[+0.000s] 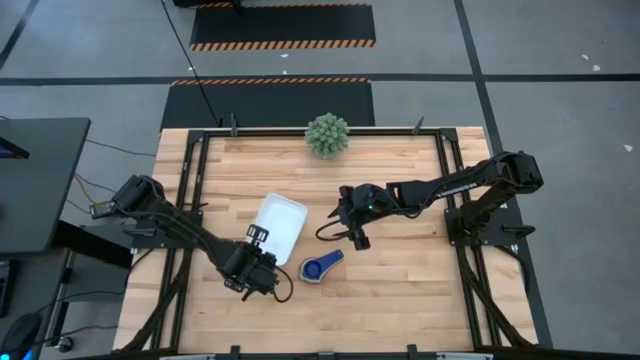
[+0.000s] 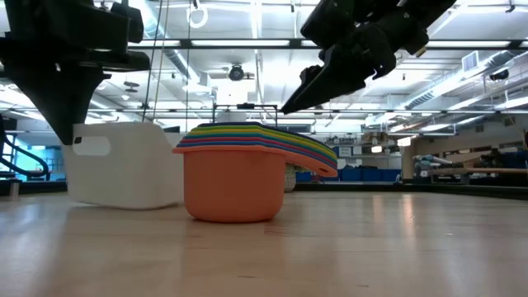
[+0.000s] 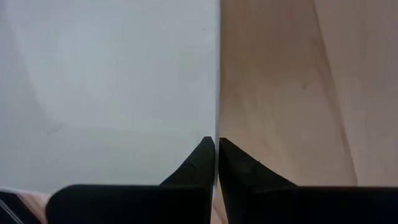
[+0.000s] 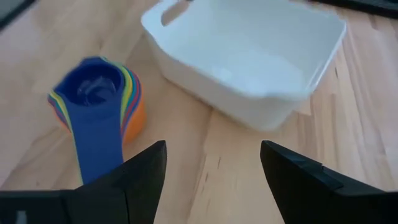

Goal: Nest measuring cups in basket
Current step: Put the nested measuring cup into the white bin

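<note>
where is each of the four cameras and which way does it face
High: overhead, looking down; both arms, basket, cup stack.
Low: table height, looking across; cup stack, basket, both arms above.
Left wrist: left tool shut on the basket's wall.
Right wrist: open right tool above the table.
Shared: basket and cups show in the high, low and right wrist views.
</note>
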Action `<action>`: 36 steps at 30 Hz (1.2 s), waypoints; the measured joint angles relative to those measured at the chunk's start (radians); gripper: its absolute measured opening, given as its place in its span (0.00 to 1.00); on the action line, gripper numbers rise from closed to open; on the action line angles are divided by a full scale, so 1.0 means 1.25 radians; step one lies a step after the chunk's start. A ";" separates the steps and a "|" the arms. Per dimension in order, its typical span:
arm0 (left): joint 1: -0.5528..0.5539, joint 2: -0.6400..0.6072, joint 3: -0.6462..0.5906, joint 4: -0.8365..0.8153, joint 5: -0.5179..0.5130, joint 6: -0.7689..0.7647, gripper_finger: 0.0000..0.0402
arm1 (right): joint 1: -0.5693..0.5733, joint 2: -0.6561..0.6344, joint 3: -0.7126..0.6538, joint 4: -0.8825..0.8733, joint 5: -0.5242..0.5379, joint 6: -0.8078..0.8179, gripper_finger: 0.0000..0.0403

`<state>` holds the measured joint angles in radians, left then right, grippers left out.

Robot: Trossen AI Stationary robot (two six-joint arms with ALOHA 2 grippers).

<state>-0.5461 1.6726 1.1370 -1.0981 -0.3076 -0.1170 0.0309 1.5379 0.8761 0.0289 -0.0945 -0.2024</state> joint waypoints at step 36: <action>0.215 -0.099 -0.079 0.093 0.081 0.679 0.02 | 0.102 0.000 0.007 0.052 0.107 0.127 0.62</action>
<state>-0.2769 1.5488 1.0380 -0.9817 -0.2062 0.7312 0.1586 1.5382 0.8845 0.0942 0.0396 -0.0436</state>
